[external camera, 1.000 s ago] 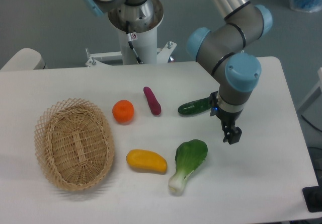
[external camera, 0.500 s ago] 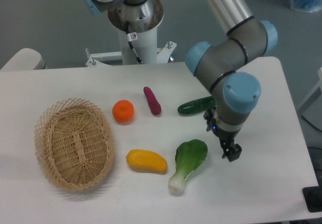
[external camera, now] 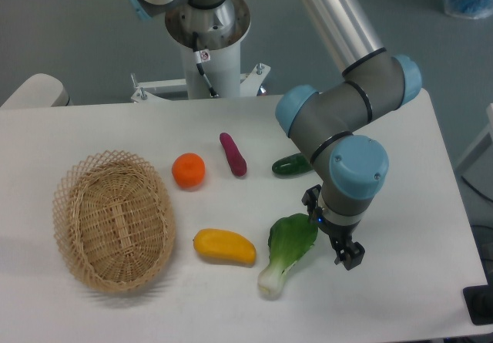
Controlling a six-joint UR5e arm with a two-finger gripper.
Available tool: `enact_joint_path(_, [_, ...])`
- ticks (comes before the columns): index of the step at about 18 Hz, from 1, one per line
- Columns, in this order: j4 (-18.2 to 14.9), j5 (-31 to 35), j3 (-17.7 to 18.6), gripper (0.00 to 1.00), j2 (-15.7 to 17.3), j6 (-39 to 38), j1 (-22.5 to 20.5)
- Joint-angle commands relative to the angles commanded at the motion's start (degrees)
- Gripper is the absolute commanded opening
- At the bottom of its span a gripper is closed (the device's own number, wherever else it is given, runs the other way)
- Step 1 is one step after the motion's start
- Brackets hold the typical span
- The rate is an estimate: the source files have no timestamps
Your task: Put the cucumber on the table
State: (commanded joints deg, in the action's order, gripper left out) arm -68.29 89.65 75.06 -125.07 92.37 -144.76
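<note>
The cucumber (external camera: 290, 165), dark green and glossy, lies flat on the white table (external camera: 400, 281) right of the purple vegetable, its right end hidden behind my arm. My gripper (external camera: 348, 256) hangs low over the table in front of it, just right of the bok choy, well apart from the cucumber. It looks open and holds nothing. The blue wrist above leaves the fingers in view.
A light-green bok choy (external camera: 289, 250) lies close to the gripper's left. An orange (external camera: 189, 170), a purple vegetable (external camera: 233, 154) and a yellow fruit (external camera: 224, 247) lie mid-table. An oval wicker basket (external camera: 112, 220) stands at the left. The robot base (external camera: 206, 38) is at the back.
The arm has swung forward and slightly left, away from the cucumber toward the table's front. The cucumber has stayed where it lay.
</note>
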Motion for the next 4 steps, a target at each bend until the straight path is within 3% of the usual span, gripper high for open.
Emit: enact_joint_path(4, [0.0, 0.0, 0.2, 1.0, 0.0, 0.1, 0.0])
